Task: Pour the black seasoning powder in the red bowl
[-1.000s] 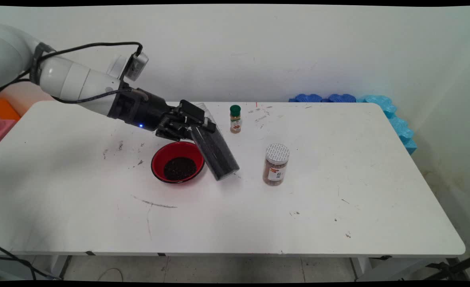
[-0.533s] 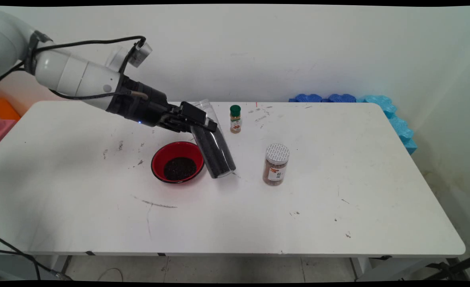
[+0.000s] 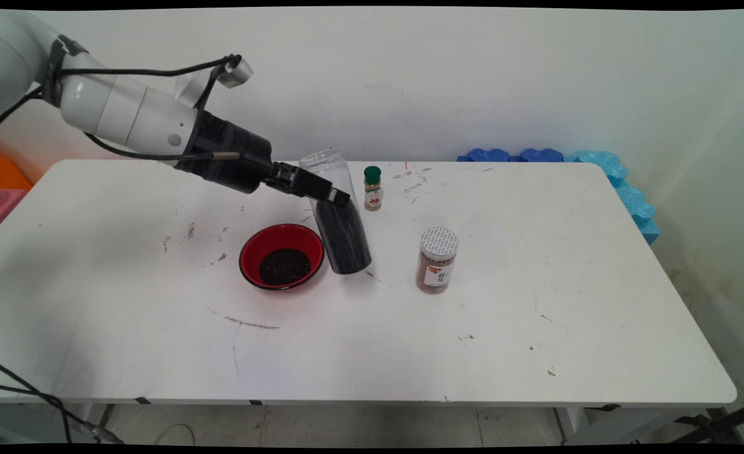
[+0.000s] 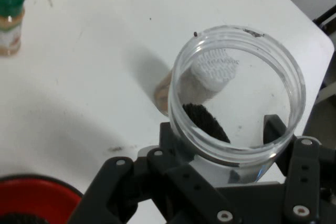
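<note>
White robot arm reaches in from the upper left, angled downward; its black gripper is clamped around a jar.

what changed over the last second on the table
The end effector, shut on the clear jar of dark grains, has swung the jar from a strong tilt toward upright beside the red bowl; the jar's bottom now looks near or on the table, contact unclear. The arm's wrist rose a little. The bowl with its dark grains, the green-capped bottle and the white-lidded jar stayed put.

white table; pale wall
</note>
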Available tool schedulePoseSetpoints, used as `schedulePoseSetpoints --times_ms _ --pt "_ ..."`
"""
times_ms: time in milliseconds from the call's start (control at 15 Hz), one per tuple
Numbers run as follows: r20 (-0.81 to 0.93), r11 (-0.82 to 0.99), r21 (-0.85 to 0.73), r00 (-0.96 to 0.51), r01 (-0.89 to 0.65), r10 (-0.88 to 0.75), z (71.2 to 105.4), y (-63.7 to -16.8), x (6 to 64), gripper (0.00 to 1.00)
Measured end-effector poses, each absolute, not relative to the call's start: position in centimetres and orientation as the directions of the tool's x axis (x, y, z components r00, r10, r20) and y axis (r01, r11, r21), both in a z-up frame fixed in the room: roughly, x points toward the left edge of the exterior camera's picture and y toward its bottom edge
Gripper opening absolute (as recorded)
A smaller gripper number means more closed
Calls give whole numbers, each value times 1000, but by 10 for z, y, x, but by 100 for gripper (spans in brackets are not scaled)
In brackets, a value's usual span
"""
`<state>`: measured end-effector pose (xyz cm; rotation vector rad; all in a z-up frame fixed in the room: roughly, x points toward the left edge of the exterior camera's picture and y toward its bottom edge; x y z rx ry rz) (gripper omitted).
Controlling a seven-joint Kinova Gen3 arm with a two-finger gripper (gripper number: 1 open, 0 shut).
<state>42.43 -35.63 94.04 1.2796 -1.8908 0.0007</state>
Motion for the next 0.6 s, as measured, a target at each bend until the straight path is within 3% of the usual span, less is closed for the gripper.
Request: schedulePoseSetpoints --times_ms 600 --pt "725 707 176 -395 -685 -564 945 -355 410 0"
